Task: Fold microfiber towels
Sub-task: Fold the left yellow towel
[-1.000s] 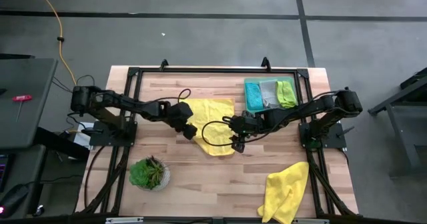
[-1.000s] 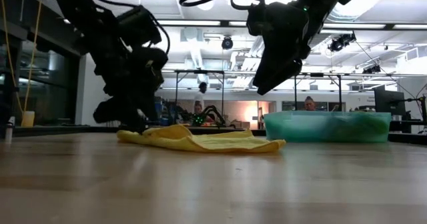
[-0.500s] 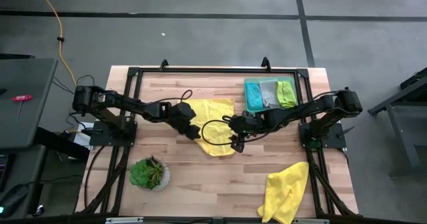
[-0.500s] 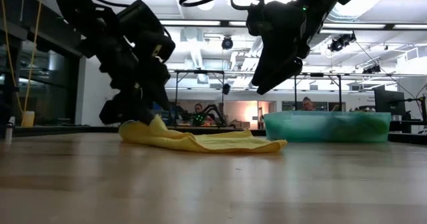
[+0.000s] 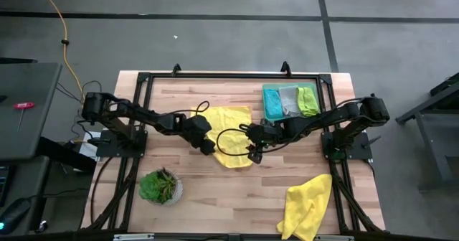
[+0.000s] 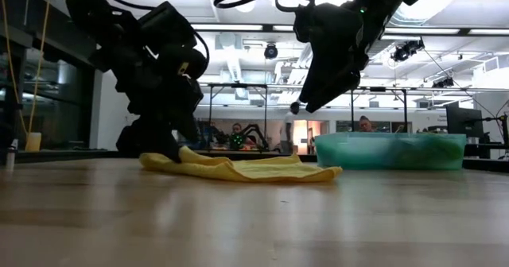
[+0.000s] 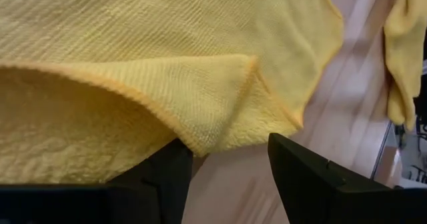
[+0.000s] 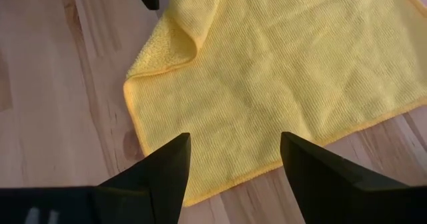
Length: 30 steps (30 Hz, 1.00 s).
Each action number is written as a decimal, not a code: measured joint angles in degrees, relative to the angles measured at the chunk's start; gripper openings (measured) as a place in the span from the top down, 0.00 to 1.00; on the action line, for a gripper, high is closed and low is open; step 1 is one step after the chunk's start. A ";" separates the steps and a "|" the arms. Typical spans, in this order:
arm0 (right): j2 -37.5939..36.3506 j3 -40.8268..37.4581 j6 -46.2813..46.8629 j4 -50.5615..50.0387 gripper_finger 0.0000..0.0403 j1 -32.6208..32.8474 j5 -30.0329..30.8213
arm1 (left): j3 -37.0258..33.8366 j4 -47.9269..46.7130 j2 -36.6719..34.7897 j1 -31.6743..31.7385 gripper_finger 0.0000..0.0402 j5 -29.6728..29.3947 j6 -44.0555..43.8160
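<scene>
Lining up on the towel's edge

My left gripper [image 7: 223,177] sits low and open at the yellow towel [image 5: 228,130] mid-table, holding nothing, ready to pinch the curled corner; my right gripper [image 8: 230,177] hovers open above.

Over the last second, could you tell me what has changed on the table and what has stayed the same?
The left gripper has slid along the near left edge of the spread yellow towel, toward the right arm, nudging the folded-over corner; its jaws are open at the cloth, gripping nothing. The right gripper still hovers open above the towel. The crumpled yellow towel, bin and plant have not moved.
</scene>
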 joint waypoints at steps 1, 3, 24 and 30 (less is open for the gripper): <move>0.00 0.00 -0.01 0.11 0.44 0.00 0.01 | -0.01 0.27 0.00 -0.08 0.54 0.03 -0.01; 0.00 0.00 -0.09 0.23 0.44 0.00 0.47 | -0.01 0.68 0.00 -0.29 0.55 0.33 0.00; 0.00 0.00 -0.09 0.19 0.44 0.00 2.79 | -0.01 -0.85 -0.02 -0.65 0.99 4.65 -1.96; 0.00 0.00 0.02 0.17 0.44 0.00 2.78 | 0.54 -0.99 -2.85 -0.62 0.89 8.10 0.29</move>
